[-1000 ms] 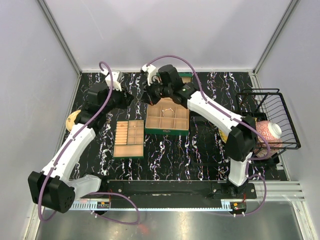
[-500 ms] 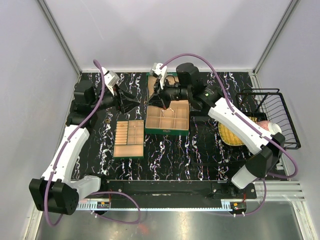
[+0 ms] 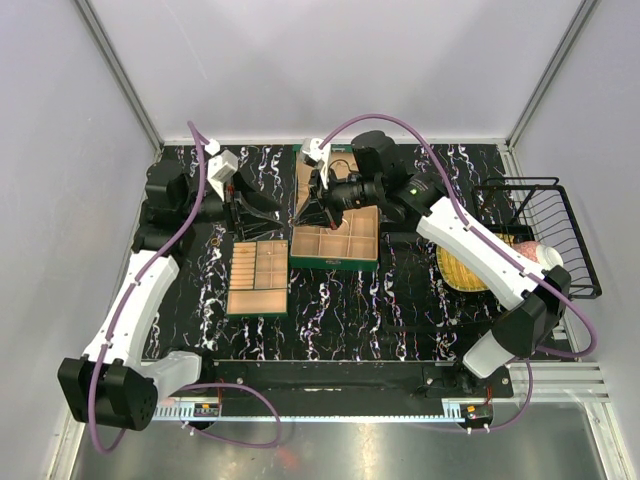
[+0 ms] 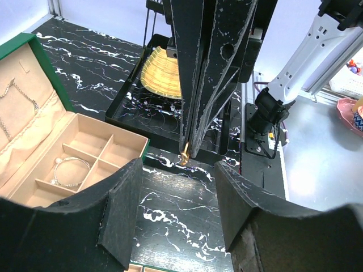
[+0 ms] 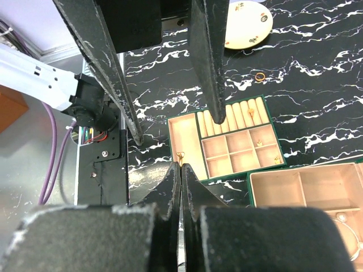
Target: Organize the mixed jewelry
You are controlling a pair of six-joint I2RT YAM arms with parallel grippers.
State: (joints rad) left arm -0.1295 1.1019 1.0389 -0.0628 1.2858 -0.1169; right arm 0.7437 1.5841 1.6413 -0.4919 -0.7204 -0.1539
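Left wrist view: left gripper (image 4: 178,181) jaws spread, lower frame; right gripper (image 4: 191,152) jaws pinching small gold jewelry piece (image 4: 185,153) at frame centre.

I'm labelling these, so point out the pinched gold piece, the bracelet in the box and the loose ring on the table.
gold piece (image 4: 185,153): left wrist view, its lower tip.
bracelet (image 4: 57,162): left wrist view, the bead at its left end.
loose ring (image 5: 260,76): right wrist view, the hoop itself.
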